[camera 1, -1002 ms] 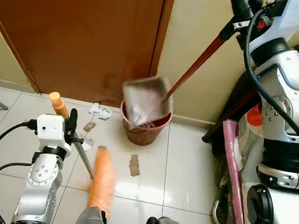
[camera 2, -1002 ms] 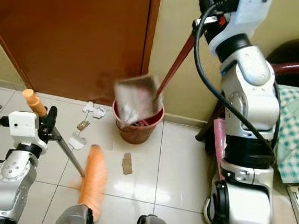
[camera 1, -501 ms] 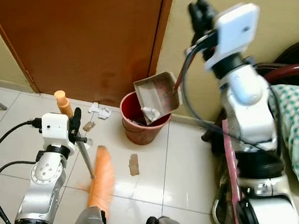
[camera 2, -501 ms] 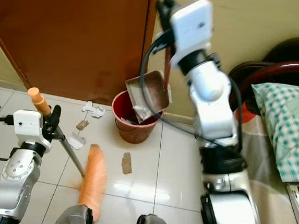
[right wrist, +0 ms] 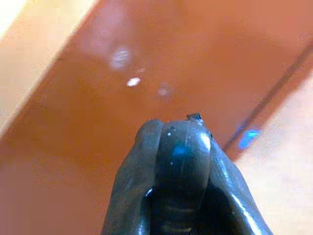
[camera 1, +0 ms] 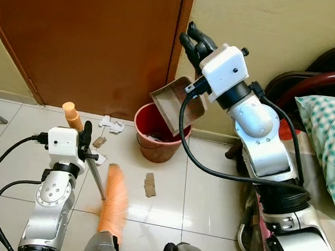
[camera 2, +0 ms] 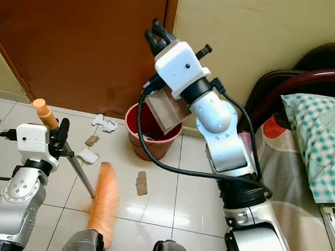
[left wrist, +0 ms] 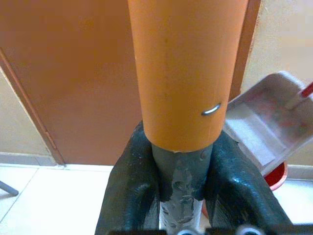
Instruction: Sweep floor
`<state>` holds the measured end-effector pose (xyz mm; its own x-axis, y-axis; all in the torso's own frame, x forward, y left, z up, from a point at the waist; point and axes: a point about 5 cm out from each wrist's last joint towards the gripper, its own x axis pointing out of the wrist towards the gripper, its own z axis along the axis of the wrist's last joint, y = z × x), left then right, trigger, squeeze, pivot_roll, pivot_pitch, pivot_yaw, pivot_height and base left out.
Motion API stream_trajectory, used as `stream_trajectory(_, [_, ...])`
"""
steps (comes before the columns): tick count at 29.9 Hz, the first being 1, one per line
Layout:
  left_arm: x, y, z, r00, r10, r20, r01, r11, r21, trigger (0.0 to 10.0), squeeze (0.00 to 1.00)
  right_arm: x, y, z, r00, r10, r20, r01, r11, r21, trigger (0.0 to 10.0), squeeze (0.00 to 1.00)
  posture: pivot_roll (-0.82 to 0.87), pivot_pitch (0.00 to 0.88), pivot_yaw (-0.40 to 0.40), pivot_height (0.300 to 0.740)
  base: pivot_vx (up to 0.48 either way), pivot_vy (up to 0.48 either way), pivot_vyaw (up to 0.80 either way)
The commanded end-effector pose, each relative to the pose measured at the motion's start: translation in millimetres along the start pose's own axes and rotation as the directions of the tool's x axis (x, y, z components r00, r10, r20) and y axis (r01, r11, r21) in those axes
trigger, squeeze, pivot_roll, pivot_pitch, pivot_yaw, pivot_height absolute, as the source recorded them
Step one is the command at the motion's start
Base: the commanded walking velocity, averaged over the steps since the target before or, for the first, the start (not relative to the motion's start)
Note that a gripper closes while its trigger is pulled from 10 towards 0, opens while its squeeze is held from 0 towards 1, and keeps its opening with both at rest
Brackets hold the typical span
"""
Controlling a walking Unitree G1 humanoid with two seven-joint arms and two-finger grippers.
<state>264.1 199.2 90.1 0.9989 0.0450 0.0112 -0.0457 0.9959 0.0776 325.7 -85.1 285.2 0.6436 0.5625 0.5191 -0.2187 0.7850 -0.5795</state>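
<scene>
The right claw (camera 1: 192, 42) is pressed shut on the dark handle end of the dustpan (camera 1: 178, 103), raised high so the pan tips over the red bin (camera 1: 154, 142) and its load has slid in. The left claw (camera 1: 83, 138) pinches the broom (camera 1: 114, 200) shaft high, bristles resting on the floor (camera 1: 198, 175). Paper scraps (camera 1: 112, 123) lie between door (camera 1: 87, 36) and bin, cardboard (camera 1: 150, 184) just beside the bristles, with open tile toward the bed (camera 1: 331, 134).

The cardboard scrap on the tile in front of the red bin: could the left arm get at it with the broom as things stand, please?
Probably yes. The left gripper holds the broom, whose bristles rest on the tile just beside the cardboard scrap, with bare floor between. The dustpan in the right gripper hangs over the red bin, out of the way.
</scene>
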Motion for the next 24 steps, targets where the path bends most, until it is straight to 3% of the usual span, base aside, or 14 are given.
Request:
stream_trajectory(1, [-4.3,1.5,-14,0.998,0.009,-0.068,-0.006,0.999,0.037,10.0,0.00,6.1,-36.6,24,0.984,-0.144,0.103,0.155,0.982,-0.109,10.0,0.00,0.01,0.080,-0.070,0.740,0.000,0.000,0.00])
stream_trajectory(3, [-3.9,1.2,-14,0.998,0.009,-0.069,-0.007,0.999,0.037,10.0,0.00,4.4,-51.6,21,0.973,-0.218,0.071,0.226,0.963,-0.147,10.0,0.00,0.01,0.080,-0.070,0.740,0.000,0.000,0.00])
stream_trajectory(4, [-3.9,1.2,-14,0.998,0.009,-0.069,-0.007,0.999,0.037,10.0,0.00,4.4,-51.6,21,0.973,-0.218,0.071,0.226,0.963,-0.147,10.0,0.00,0.01,0.080,-0.070,0.740,0.000,0.000,0.00])
stream_trajectory(6, [-4.0,-0.1,-15,0.997,0.007,-0.073,-0.005,0.999,0.035,10.0,0.00,-3.1,-63.6,17,0.964,-0.257,0.065,0.266,0.936,-0.231,10.0,0.00,0.01,0.075,-0.073,0.740,0.000,0.000,0.00])
stream_trajectory(10, [-3.9,-2.4,-15,0.997,0.000,-0.076,0.002,0.999,0.033,10.0,0.00,-10.0,-65.1,9,0.960,-0.278,0.023,0.275,0.931,-0.240,10.0,0.00,0.00,0.076,-0.072,0.740,0.000,0.000,0.00])
stream_trajectory(24, [-4.6,-5.9,-20,0.995,-0.024,-0.100,0.028,0.999,0.040,10.0,0.00,-52.7,-39.0,-35,0.928,-0.303,-0.217,0.266,0.946,-0.183,10.0,0.00,0.00,0.086,-0.065,0.740,0.000,0.000,0.00])
